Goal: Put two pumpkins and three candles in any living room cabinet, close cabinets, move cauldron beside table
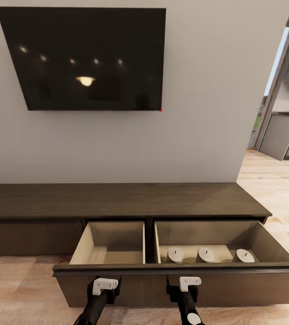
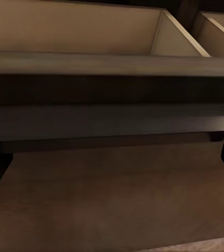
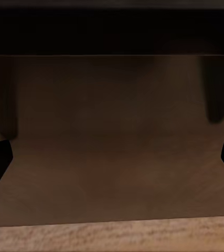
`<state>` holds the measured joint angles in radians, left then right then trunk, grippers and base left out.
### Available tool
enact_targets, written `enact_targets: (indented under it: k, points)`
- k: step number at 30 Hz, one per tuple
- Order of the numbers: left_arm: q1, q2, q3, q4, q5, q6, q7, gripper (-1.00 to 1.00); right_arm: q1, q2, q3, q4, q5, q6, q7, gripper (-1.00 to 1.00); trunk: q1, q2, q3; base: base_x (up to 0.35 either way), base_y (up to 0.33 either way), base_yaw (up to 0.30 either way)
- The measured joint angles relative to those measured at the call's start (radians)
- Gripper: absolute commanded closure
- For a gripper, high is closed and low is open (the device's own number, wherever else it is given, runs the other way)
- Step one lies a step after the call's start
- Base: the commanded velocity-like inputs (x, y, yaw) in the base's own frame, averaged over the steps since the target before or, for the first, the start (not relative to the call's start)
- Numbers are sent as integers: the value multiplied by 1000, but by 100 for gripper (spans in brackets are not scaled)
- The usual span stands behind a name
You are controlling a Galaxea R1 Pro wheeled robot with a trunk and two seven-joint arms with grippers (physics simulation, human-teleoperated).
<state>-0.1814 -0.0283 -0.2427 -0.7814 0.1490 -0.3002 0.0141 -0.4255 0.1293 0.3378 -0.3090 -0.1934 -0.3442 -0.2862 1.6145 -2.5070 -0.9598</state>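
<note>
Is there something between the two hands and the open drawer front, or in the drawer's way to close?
Nothing visible. Both the left hand and the right hand are right at the drawer front. The three candles sit low inside the right compartment, below the rim, so they should not block closing.

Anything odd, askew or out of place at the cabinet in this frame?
Nothing looks damaged or spilled. The cabinet has its wide drawer pulled out. Three candles stand upright in a row in the right compartment; the left compartment looks empty. Both end effectors, left and right, sit by the drawer front.
</note>
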Motion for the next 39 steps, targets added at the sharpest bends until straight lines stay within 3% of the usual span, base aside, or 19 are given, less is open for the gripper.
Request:
enact_targets:
  k: [39]
  points:
    - [0,0,0,-1,-4,-2,-1,-100,0,0,4,-9,-1,-6,6,-100,0,0,0,39,0,0]
